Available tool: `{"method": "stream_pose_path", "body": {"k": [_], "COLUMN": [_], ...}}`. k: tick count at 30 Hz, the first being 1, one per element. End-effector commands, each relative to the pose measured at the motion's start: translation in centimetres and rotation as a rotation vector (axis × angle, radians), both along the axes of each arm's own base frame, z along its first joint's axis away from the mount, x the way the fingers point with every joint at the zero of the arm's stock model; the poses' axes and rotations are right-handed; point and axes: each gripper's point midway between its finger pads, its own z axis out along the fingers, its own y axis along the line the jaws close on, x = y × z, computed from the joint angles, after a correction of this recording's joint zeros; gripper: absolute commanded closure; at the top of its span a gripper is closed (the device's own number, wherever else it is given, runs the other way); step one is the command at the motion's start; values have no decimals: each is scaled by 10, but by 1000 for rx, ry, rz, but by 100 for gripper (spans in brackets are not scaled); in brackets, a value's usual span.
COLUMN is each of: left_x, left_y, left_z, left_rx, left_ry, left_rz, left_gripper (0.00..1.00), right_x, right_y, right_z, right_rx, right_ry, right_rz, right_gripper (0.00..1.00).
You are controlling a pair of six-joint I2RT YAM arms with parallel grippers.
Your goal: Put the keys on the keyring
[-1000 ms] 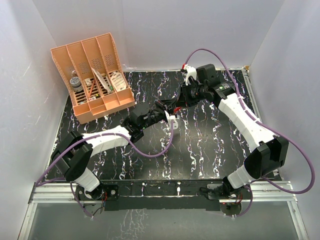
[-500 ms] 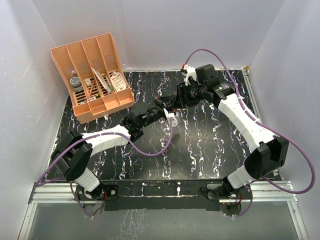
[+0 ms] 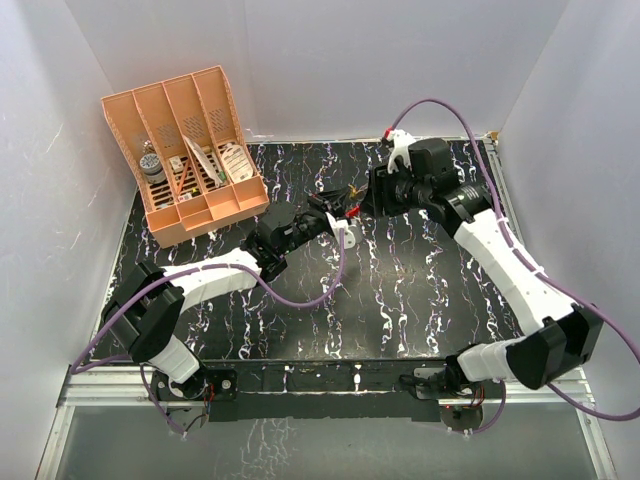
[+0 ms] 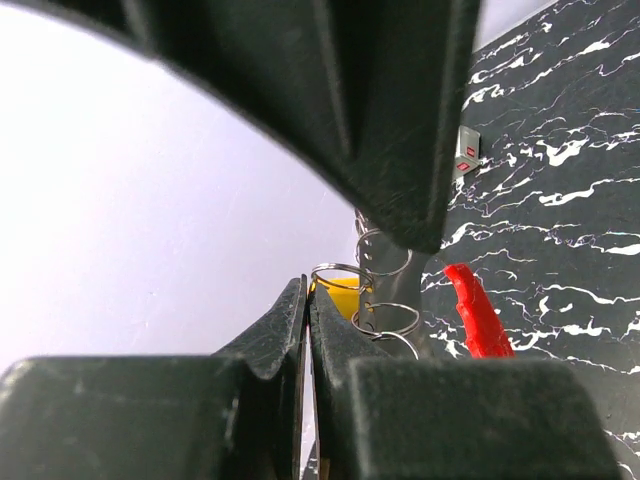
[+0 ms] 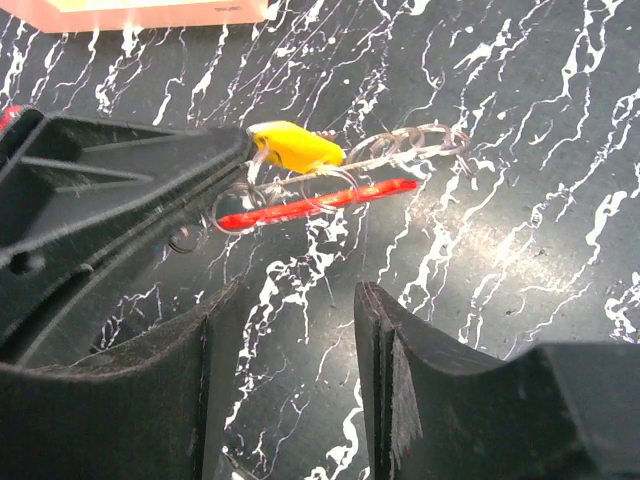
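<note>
Threading step: we're holding the bunch mid-air.
Our left end effector [image 4: 308,300] is pinched shut on the yellow-headed key [image 5: 293,146], silver keyring [image 5: 315,203] alongside, over the far middle of the table [image 5: 520,120]. The right end effector [image 5: 295,315], half-open and empty, hovers just right; next, we reckon, it must grip the ring.

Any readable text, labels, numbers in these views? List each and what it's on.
No text reads in any view.
Packets in the orange organizer: printed labels, too small to read.
Small grey piece, left wrist view: two red marks, too blurred to read.
Yellow key head: no marking visible.
</note>
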Motion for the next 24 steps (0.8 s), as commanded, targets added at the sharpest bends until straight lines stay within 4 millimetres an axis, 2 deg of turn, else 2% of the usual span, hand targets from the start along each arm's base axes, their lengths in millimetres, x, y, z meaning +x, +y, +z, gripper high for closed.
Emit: {"method": "stream_pose_path", "body": {"k": [1,6,11,19,24], "left_x": [1,0,-1,2,2], "left_y": [5,6,5,3,3], "left_z": [48,51,52,49,50], "left_rx": [-110,-132,-148,-153,-160], "left_ry": [-40,-5,28,75,85], "left_rz": [8,8,4,9,10], "left_gripper": [100,100,100,100,100], "right_x": [12,11,1,-1,-4], "right_y": [-11,-20,-21,-6,-8], "right_z": [30,52,65,45,44], "right_rx": [59,151,234,272,314], "right_ry": [-190,-380,-525,-576,-676], "right_rz": [-91,-143,-130,-37,-46], "right_gripper": [56,66,66,66,67]}}
